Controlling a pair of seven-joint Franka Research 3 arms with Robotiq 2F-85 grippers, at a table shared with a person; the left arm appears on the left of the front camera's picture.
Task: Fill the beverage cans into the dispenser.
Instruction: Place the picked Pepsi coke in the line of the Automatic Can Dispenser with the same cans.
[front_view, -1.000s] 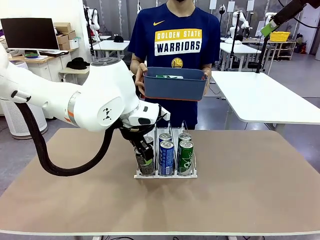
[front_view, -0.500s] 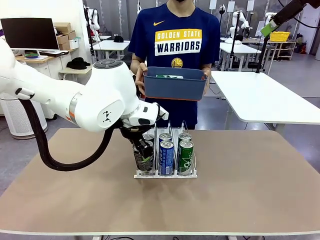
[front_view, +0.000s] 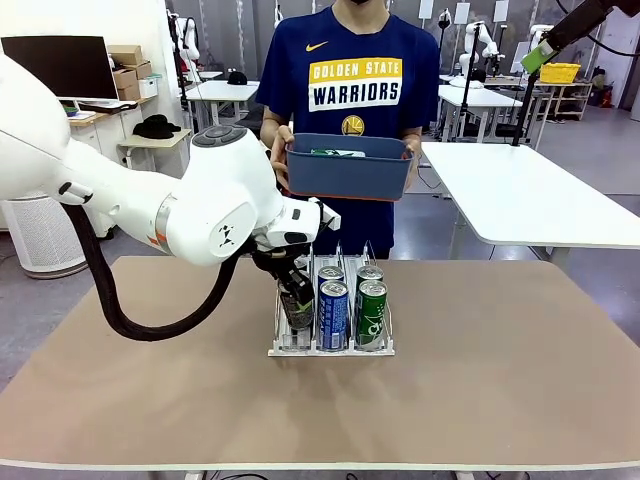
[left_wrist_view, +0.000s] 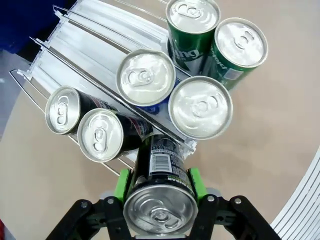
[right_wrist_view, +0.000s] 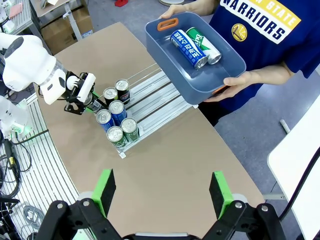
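My left gripper (front_view: 295, 296) is shut on a black beverage can (front_view: 297, 314), held tilted just above the left lane of the dispenser (front_view: 330, 351). In the left wrist view the green pads (left_wrist_view: 121, 184) clamp this black can (left_wrist_view: 160, 192) over the dispenser (left_wrist_view: 95, 35). The rack holds two black cans (left_wrist_view: 100, 134), two blue cans (left_wrist_view: 145, 77) and two green cans (left_wrist_view: 240, 45). My right gripper (right_wrist_view: 161, 181) hangs open high above the table, looking down on the dispenser (right_wrist_view: 155, 95) and my left gripper (right_wrist_view: 82, 97).
A person at the far side holds a dark blue tub (front_view: 350, 172) at chest height. The tub (right_wrist_view: 165, 55) holds a blue can (right_wrist_view: 187, 47) and a green can (right_wrist_view: 205, 45). My bulky left arm (front_view: 210, 210) reaches over the table's left half.
My left gripper has moved the black can a little at the front of the left lane, keeping it at about the same height. The arm's elbow shifted right. The right gripper stayed open.
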